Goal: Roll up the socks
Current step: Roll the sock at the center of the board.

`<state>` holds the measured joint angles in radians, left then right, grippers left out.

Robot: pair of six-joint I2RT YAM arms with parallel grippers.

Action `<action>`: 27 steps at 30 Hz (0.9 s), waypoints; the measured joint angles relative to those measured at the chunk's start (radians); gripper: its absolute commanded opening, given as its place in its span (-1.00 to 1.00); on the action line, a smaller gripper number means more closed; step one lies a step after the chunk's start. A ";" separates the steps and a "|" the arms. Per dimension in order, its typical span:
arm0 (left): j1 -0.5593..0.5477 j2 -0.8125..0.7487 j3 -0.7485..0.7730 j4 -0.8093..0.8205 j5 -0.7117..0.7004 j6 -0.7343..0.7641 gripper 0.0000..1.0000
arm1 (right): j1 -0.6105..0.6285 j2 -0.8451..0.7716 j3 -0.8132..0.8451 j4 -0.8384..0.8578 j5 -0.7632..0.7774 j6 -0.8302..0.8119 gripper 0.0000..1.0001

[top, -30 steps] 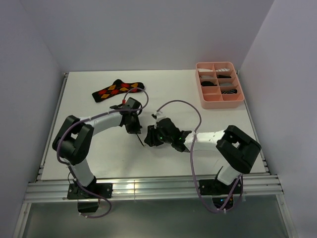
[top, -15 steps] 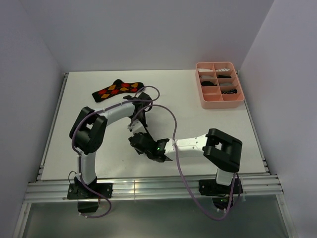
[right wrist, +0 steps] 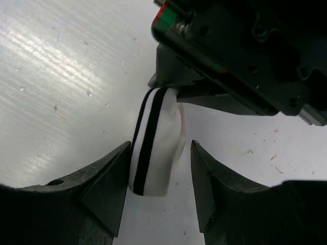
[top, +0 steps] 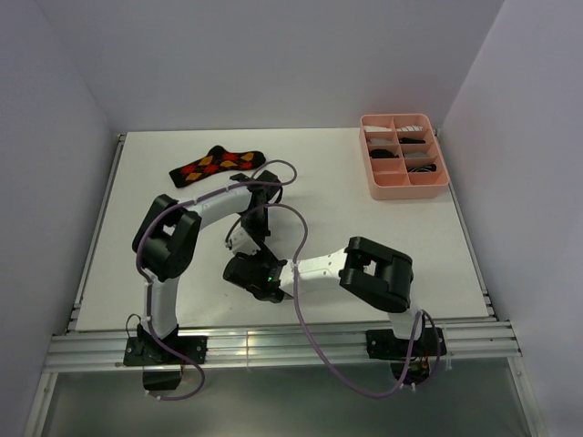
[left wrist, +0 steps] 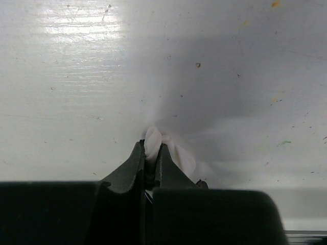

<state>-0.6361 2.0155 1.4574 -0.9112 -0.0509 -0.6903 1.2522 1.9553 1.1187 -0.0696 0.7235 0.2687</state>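
A short white sock with black cuff stripes point(right wrist: 164, 133) hangs a little above the table, pinched at its top by my left gripper point(left wrist: 151, 146), which is shut on a fold of its white fabric point(left wrist: 180, 155). My right gripper point(right wrist: 160, 148) is open with the sock's striped end between its fingers; the left finger point(right wrist: 110, 176) is at the sock's edge and the right finger point(right wrist: 212, 178) stands apart. From above, the white sock point(top: 238, 238) is hidden by the left gripper point(top: 253, 228) and the right gripper point(top: 242, 270). A black argyle sock point(top: 217, 165) lies flat at the back left.
A pink compartment tray point(top: 440, 187) stands at the back right with several dark and striped bundles in it. The right arm point(top: 373, 273) lies low across the table's front middle. Both arms' purple cables loop over the middle.
The right arm has swung left across the table and brought its jaws, now wider, around the hanging sock. The left gripper shifted slightly right, still shut on the sock.
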 measured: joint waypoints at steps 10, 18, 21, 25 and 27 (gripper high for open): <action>-0.003 0.004 0.004 -0.003 0.001 0.016 -0.90 | -0.001 0.016 0.004 0.010 -0.008 0.022 -0.55; -0.003 -0.017 -0.021 0.025 0.003 0.014 -0.50 | -0.064 -0.062 -0.104 0.122 -0.177 0.043 -1.00; 0.000 -0.039 -0.043 0.053 0.007 -0.001 -0.07 | -0.106 -0.105 -0.167 0.190 -0.283 0.064 -1.00; 0.022 -0.088 -0.076 0.085 0.022 -0.035 0.15 | -0.169 -0.149 -0.232 0.266 -0.430 0.100 -1.00; 0.040 -0.132 -0.090 0.100 0.028 -0.049 0.17 | -0.201 -0.165 -0.260 0.302 -0.503 0.117 -1.00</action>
<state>-0.5964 1.8839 1.3674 -0.8108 -0.0231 -0.7391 1.0508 1.7905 0.8585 0.2321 0.2207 0.3862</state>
